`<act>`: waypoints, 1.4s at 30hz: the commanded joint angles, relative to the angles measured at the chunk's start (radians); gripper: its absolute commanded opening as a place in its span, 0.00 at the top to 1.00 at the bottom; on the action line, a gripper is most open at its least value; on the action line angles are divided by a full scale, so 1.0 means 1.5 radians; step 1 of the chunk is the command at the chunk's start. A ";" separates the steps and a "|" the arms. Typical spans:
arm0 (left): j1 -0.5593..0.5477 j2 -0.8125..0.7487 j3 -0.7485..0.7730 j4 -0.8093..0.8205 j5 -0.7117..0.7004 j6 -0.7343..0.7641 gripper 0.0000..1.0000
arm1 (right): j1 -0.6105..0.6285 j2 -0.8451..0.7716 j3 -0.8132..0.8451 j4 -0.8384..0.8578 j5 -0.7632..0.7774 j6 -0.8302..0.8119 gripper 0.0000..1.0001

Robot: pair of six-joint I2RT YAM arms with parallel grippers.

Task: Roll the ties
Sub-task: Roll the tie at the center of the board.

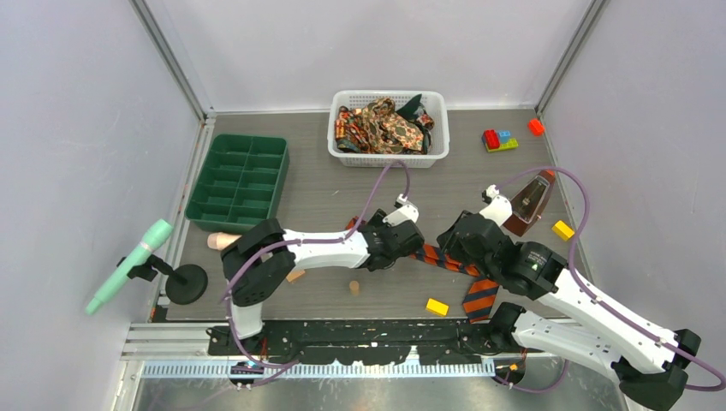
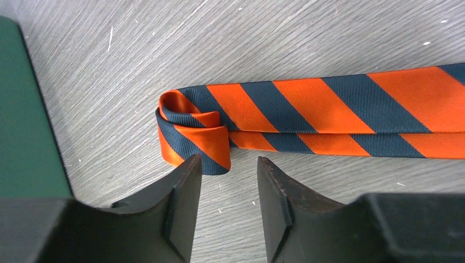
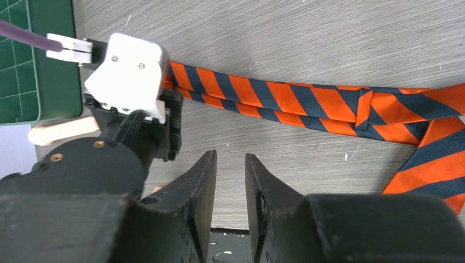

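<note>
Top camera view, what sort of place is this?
Probably a robot lab test cell: blank panel walls enclose a grey table, two robot arms are bolted at its edge, and props like toy blocks and a basket of ties lie about.

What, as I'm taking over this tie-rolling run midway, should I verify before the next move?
1. Roll begun on the striped tie: ok, one end is curled over.
2. Roll tight: not ok, the curl looks loose.
3. Left gripper free: ok, jaws apart, nothing between, beside the curl.
4. Right gripper free: ok, jaws apart, empty, short of the tie.
5. Tie lying straight: not ok, it bends near the wide end.
6. Yellow block off the tie: ok.
</note>
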 commanded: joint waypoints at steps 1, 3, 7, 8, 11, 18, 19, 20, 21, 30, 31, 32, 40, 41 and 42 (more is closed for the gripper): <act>0.004 -0.081 -0.007 0.008 0.027 -0.010 0.60 | 0.002 -0.010 -0.002 0.032 0.013 0.016 0.68; 0.007 -0.136 -0.025 0.023 0.065 -0.007 0.62 | 0.002 -0.008 -0.011 0.041 0.012 0.021 0.68; 0.024 -0.238 -0.081 0.067 0.151 0.002 0.63 | 0.002 -0.003 -0.023 0.059 0.015 0.034 0.67; 0.033 -0.264 -0.095 0.077 0.182 -0.001 0.64 | 0.002 0.000 -0.030 0.072 0.013 0.038 0.66; 0.077 -0.324 -0.146 0.113 0.256 -0.018 0.64 | 0.002 0.023 -0.046 0.114 -0.002 0.043 0.59; 0.256 -0.332 -0.178 0.118 0.398 -0.049 0.68 | 0.002 0.177 -0.065 0.347 -0.119 -0.007 0.50; 0.274 -0.329 -0.180 0.125 0.419 -0.053 0.70 | 0.001 0.217 -0.061 0.389 -0.128 -0.013 0.49; 0.292 -0.327 -0.183 0.132 0.437 -0.056 0.70 | 0.001 0.236 -0.058 0.409 -0.146 -0.016 0.49; 0.307 -0.324 -0.187 0.139 0.449 -0.060 0.71 | 0.001 0.277 -0.050 0.445 -0.156 -0.023 0.49; 0.391 -0.257 -0.199 0.208 0.554 -0.092 0.72 | -0.010 0.508 0.037 0.542 -0.226 -0.029 0.55; 0.395 -0.247 -0.199 0.216 0.563 -0.096 0.72 | -0.014 0.517 0.042 0.553 -0.231 -0.027 0.54; 0.398 -0.233 -0.200 0.226 0.570 -0.100 0.73 | -0.016 0.531 0.044 0.558 -0.235 -0.026 0.55; 0.411 -0.168 -0.194 0.264 0.608 -0.119 0.82 | -0.035 0.585 0.052 0.603 -0.263 -0.016 0.61; 0.413 -0.163 -0.195 0.267 0.613 -0.121 0.84 | -0.038 0.588 0.052 0.603 -0.263 -0.015 0.62; 0.414 -0.158 -0.196 0.269 0.616 -0.122 0.85 | -0.040 0.593 0.053 0.604 -0.263 -0.015 0.63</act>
